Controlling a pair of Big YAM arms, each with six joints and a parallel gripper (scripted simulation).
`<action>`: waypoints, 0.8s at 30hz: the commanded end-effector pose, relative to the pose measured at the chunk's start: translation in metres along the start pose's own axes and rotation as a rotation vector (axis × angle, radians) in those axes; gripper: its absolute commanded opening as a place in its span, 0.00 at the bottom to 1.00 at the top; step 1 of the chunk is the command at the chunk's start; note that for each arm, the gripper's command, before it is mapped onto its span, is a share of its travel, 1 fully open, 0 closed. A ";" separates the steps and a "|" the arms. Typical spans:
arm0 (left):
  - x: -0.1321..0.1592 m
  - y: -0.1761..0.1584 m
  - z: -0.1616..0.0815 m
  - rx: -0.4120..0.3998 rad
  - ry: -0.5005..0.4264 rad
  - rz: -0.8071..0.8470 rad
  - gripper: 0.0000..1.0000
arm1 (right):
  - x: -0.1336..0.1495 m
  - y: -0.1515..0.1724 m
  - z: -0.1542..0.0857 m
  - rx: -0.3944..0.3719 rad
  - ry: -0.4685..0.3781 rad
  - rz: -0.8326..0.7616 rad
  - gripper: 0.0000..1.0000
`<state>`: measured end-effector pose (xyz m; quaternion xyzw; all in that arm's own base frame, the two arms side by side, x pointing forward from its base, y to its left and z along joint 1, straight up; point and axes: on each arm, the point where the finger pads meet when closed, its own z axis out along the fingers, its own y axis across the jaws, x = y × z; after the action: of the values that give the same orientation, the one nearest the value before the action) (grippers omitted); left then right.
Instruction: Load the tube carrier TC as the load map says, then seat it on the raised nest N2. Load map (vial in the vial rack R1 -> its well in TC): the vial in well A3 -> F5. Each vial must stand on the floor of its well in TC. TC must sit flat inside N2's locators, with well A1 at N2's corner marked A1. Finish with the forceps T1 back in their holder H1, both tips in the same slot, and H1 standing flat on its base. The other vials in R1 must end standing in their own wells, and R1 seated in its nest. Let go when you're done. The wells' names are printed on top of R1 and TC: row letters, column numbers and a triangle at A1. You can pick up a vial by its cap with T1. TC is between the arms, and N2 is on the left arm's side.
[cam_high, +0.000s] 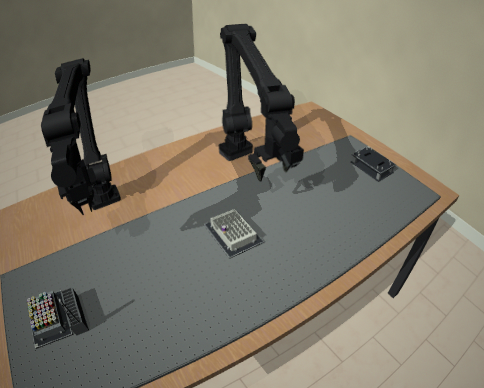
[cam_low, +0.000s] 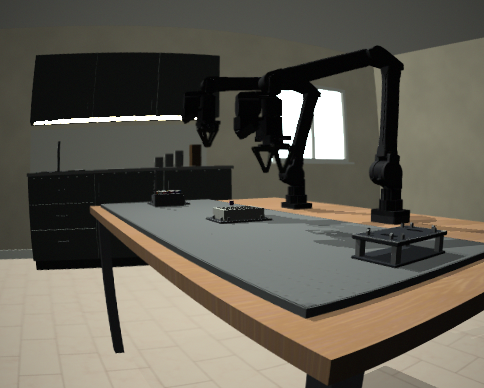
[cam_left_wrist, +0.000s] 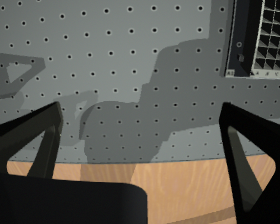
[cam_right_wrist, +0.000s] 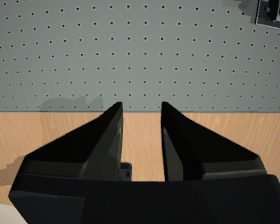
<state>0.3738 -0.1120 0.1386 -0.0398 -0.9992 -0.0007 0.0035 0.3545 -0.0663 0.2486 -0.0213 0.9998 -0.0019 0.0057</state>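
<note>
The white box-shaped tube carrier with many holes (cam_high: 243, 243) (cam_low: 238, 215) (cam_left_wrist: 267, 74) is seen in the middle of the grey dotted mat (cam_high: 165, 270) (cam_low: 215, 250) (cam_left_wrist: 115, 50) (cam_right_wrist: 135, 55), with one purple-capped vial (cam_high: 224, 228) (cam_low: 231, 203) sticking up from it. By the mat's far corner, the black raised nest on legs (cam_high: 374, 161) (cam_low: 415, 233) is ringed by small pegs that stand up. Open mat is left between carrier and nest. At the other end, the dark vial rack with bright caps (cam_high: 48, 327) (cam_low: 167, 201) is crowded by the black slotted holder (cam_high: 79, 320). The left pincer (cam_high: 274, 175) (cam_low: 273, 171) (cam_left_wrist: 141, 111) is held wide, the right pincer (cam_high: 87, 212) (cam_low: 208, 145) (cam_right_wrist: 142, 111) narrow, both with nothing gripped.
</note>
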 end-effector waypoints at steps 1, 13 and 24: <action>-0.023 -0.013 -0.013 0.013 -0.057 -0.024 1.00 | 0.001 0.000 0.008 -0.009 0.027 0.013 0.24; -0.034 -0.059 0.006 0.020 -0.062 -0.024 1.00 | 0.001 0.000 0.008 -0.009 0.027 0.013 0.24; -0.040 -0.092 0.022 0.023 -0.060 -0.024 1.00 | 0.001 0.000 0.008 -0.009 0.027 0.013 0.24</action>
<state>0.3824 -0.1808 0.1043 -0.0334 -0.9994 -0.0015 0.0040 0.3545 -0.0663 0.2486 -0.0213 0.9998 -0.0019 0.0057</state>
